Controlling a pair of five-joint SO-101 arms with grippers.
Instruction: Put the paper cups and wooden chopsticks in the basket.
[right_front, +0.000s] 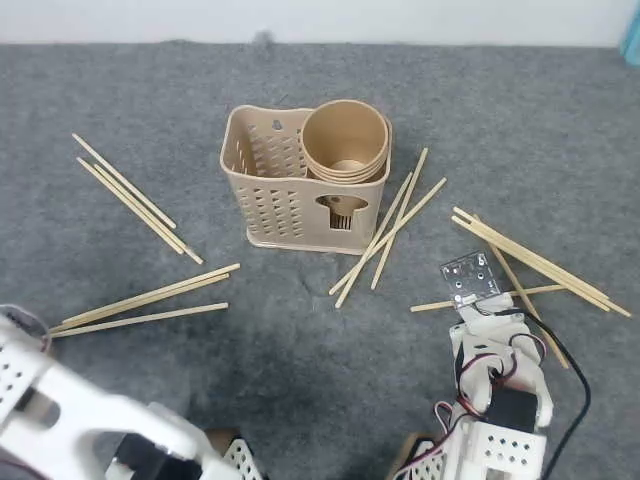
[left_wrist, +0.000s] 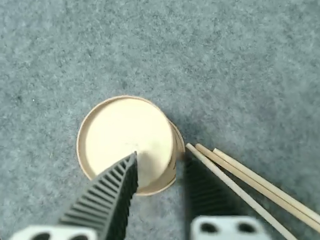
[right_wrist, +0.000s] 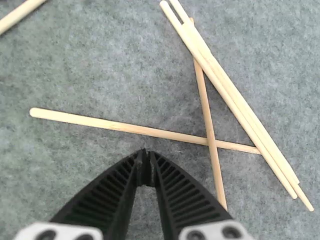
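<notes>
A paper cup (left_wrist: 125, 142) stands upright on the grey carpet. My left gripper (left_wrist: 160, 167) is open astride its rim, one finger (left_wrist: 117, 187) over the cup's mouth and the other outside the wall. Three chopsticks (left_wrist: 250, 185) lie right beside that cup. My right gripper (right_wrist: 145, 156) is shut and holds nothing, just short of a single chopstick (right_wrist: 135, 128) that crosses another one (right_wrist: 207, 130) beside a bundle (right_wrist: 230, 95). The beige basket (right_front: 265, 185) holds a stack of paper cups (right_front: 345, 140) in its right end.
Loose chopsticks lie in groups around the basket: far left (right_front: 130, 195), front left (right_front: 150, 298), leaning by the basket's right side (right_front: 390, 230), and right (right_front: 530, 258). The left arm (right_front: 80, 410) and right arm (right_front: 495, 380) stand at the near edge.
</notes>
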